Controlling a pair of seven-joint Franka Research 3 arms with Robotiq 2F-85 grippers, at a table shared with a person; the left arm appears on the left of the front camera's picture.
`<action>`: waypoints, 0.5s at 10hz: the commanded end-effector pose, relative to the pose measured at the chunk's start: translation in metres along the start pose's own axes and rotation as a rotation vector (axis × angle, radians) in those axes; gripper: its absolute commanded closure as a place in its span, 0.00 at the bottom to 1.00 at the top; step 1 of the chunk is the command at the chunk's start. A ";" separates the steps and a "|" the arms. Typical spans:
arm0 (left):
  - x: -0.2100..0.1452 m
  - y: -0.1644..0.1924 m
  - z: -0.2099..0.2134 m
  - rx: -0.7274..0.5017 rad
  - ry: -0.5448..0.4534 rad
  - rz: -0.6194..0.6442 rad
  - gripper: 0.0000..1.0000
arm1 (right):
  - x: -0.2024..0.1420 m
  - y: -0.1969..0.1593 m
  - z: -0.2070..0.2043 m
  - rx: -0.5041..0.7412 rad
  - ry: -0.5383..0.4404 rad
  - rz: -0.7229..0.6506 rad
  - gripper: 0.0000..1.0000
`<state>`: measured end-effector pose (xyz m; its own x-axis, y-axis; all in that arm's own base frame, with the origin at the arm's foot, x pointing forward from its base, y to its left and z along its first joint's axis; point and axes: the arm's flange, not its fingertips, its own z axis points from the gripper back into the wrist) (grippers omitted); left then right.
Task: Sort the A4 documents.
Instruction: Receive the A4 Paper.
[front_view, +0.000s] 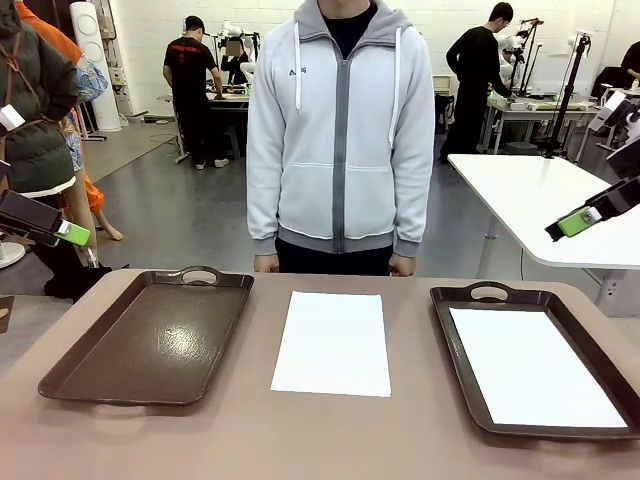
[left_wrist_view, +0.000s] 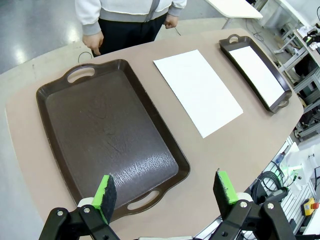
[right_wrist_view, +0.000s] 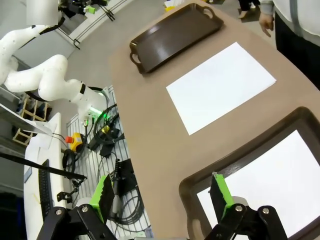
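Front view: loose sheet (front_view: 332, 343) lies unsorted on the table (front_view: 250, 430). Left gripper (left_wrist_view: 167, 192) and right gripper (right_wrist_view: 162, 192) gape empty; likely next, pinching its edge.

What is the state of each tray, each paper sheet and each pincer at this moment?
Left tray: empty.
Right tray: holds one white sheet, lying flat.
Middle sheet: flat on the table between the trays.
Left pincer: open, empty.
Right pincer: open, empty.

Black fingers (left_wrist_view: 92, 220), green pads (left_wrist_view: 223, 186), possibly textured.
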<state>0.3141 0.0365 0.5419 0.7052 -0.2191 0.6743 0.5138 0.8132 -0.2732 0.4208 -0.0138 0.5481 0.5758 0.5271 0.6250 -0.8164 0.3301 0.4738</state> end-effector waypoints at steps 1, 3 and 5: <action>0.000 0.001 0.000 -0.020 -0.006 -0.006 0.00 | -0.001 0.003 0.001 0.005 -0.007 0.017 0.00; 0.000 0.001 0.000 -0.020 -0.006 -0.006 0.00 | -0.001 0.003 0.001 0.005 -0.007 0.017 0.00; 0.000 0.001 0.000 -0.020 -0.006 -0.006 0.00 | -0.001 0.003 0.001 0.005 -0.007 0.017 0.00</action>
<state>0.3140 0.0365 0.5419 0.7052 -0.2191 0.6743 0.5138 0.8132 -0.2732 0.4195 -0.0157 0.5492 0.5741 0.5283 0.6255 -0.8178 0.3326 0.4697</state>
